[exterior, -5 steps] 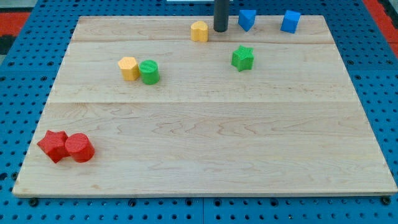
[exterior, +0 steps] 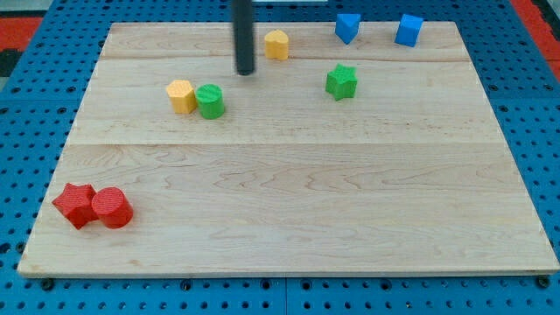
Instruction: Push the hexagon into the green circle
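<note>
A yellow hexagon [exterior: 181, 95] sits at the board's upper left, touching the left side of the green circle [exterior: 209, 101]. A second yellow block [exterior: 276, 44], a heart, lies near the view's top centre. My tip [exterior: 245, 73] rests on the board, below and left of that second yellow block. It is above and right of the green circle and touches no block.
A green star [exterior: 341, 81] lies right of my tip. Two blue blocks [exterior: 347, 27] [exterior: 408, 30] sit along the top edge at the right. A red star [exterior: 75, 205] and a red circle [exterior: 112, 208] touch each other at the lower left.
My tip has moved left and toward the view's bottom, from the right side of the upper yellow block to its lower left. That block has shifted slightly left.
</note>
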